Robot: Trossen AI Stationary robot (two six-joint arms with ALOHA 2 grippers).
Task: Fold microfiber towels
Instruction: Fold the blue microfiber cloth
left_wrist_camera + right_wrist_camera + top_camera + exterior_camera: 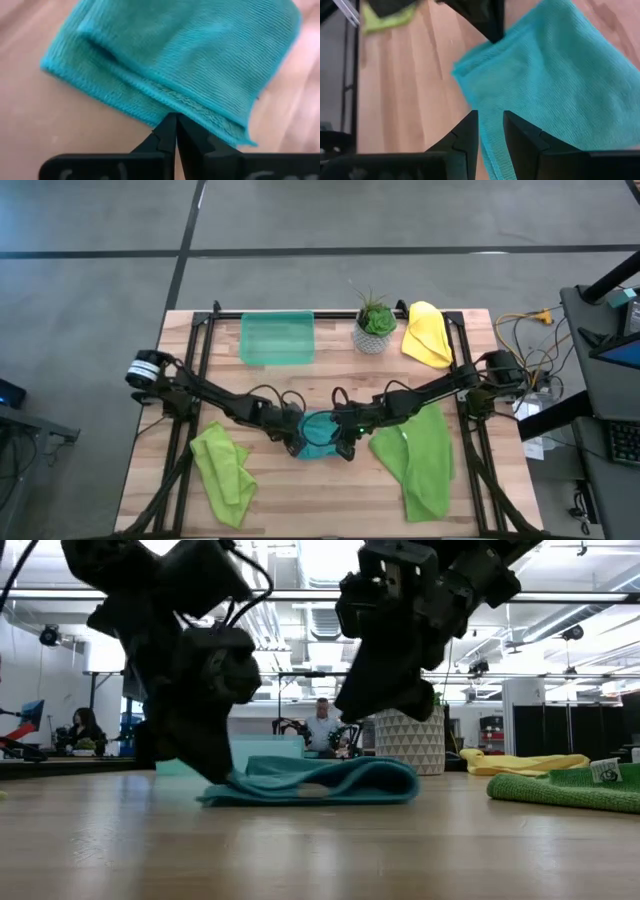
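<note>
Lying folded at the middle of the counter point(330, 500), the teal towel point(322, 435) is pinched at its edge by the left pincer point(176, 131), closed tight. The right pincer point(490, 131), slightly apart, hovers above the towel, probably to flatten the fold.

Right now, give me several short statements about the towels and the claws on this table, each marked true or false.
1. The teal towel lies folded between both claws. True.
2. The left claw is wide open. False: its fingers are shut, tips at the towel's edge.
3. The yellow towel sits inside the green tray. False: it lies beside the potted plant.
4. The right claw has a small gap between its fingers, over the teal towel. True.
5. Two lime green towels lie on the table. True.
</note>
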